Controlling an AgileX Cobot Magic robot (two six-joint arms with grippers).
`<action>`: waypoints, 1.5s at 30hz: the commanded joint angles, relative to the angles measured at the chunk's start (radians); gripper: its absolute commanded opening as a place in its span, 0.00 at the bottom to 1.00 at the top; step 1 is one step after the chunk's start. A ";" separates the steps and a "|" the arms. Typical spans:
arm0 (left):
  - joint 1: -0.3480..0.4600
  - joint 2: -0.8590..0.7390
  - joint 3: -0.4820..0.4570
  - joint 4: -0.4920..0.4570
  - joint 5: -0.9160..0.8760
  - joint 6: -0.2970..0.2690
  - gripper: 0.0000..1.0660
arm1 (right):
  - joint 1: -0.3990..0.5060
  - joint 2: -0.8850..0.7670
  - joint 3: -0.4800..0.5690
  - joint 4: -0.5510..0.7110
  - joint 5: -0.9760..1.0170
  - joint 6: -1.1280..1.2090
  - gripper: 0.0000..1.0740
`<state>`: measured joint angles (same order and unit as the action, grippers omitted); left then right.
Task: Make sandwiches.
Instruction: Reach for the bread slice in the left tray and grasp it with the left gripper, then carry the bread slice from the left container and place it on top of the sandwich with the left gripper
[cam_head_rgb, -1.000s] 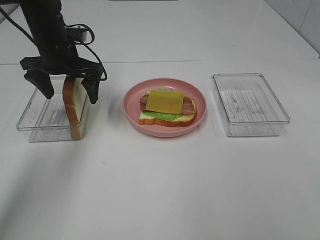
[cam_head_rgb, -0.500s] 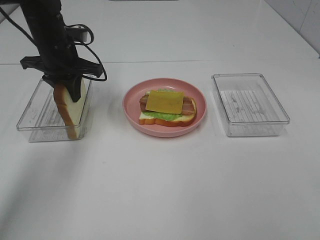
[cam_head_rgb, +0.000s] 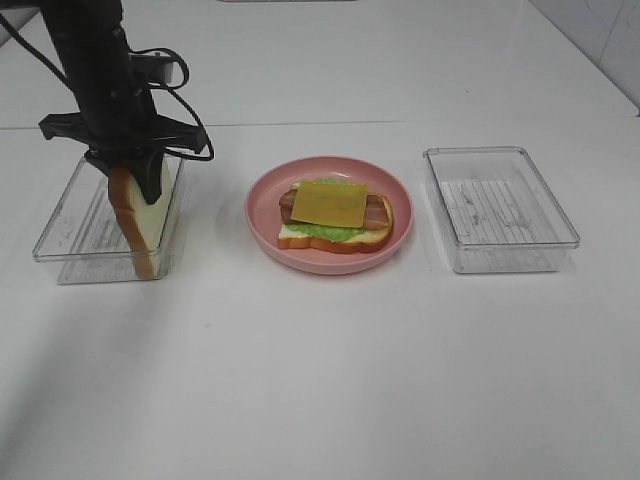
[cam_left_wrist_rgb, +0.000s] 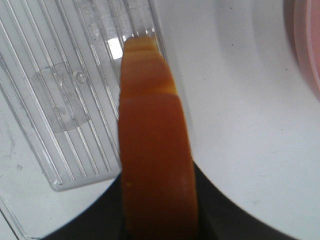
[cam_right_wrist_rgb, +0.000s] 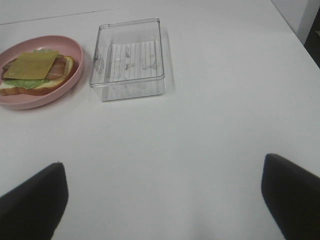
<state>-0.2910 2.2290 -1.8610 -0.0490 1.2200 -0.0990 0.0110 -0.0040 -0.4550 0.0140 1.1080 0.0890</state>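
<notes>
My left hand (cam_head_rgb: 128, 172) is clamped on a bread slice (cam_head_rgb: 137, 222), gripping its upper part so the slice stands on edge, tilted a little, with its lower end down inside the clear tray on my left (cam_head_rgb: 62, 228). From the high camera I see the slice's white face turned toward the plate and its orange-brown crust running down the side nearest the camera. My left wrist camera looks straight along that crust (cam_left_wrist_rgb: 154, 165), which fills the middle of its view, with the ribbed floor of the tray (cam_left_wrist_rgb: 60, 100) beside it and the bare white tabletop (cam_head_rgb: 330, 380) on the other side. The rest of the sandwich sits on the round pink plate (cam_head_rgb: 262, 222) in the middle of the tabletop: a bottom bread slice (cam_head_rgb: 345, 243), ruffled green lettuce (cam_head_rgb: 320, 231) on it, reddish-brown bacon strips (cam_head_rgb: 378, 213) across that, and a yellow cheese slice (cam_head_rgb: 331, 203) lying flat on top. A second clear tray (cam_head_rgb: 500, 207) stands to the right of the plate, apart from it. My right hand (cam_right_wrist_rgb: 165, 200) is out of the high view; its own camera shows its two dark fingertips (cam_right_wrist_rgb: 291, 192) spread wide apart above the tabletop, holding nothing, well short of the plate and the tray on that side.
</notes>
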 joint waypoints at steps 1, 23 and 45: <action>-0.001 0.003 0.006 -0.005 0.101 -0.019 0.00 | -0.005 -0.031 0.001 0.003 -0.009 -0.004 0.92; -0.001 -0.282 0.002 0.075 0.099 -0.124 0.00 | -0.005 -0.031 0.001 0.003 -0.009 -0.004 0.92; -0.001 -0.331 0.002 -0.390 -0.099 0.054 0.00 | -0.005 -0.031 0.001 0.003 -0.009 -0.004 0.92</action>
<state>-0.2910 1.8970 -1.8610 -0.3470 1.1680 -0.0820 0.0110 -0.0040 -0.4550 0.0140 1.1080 0.0890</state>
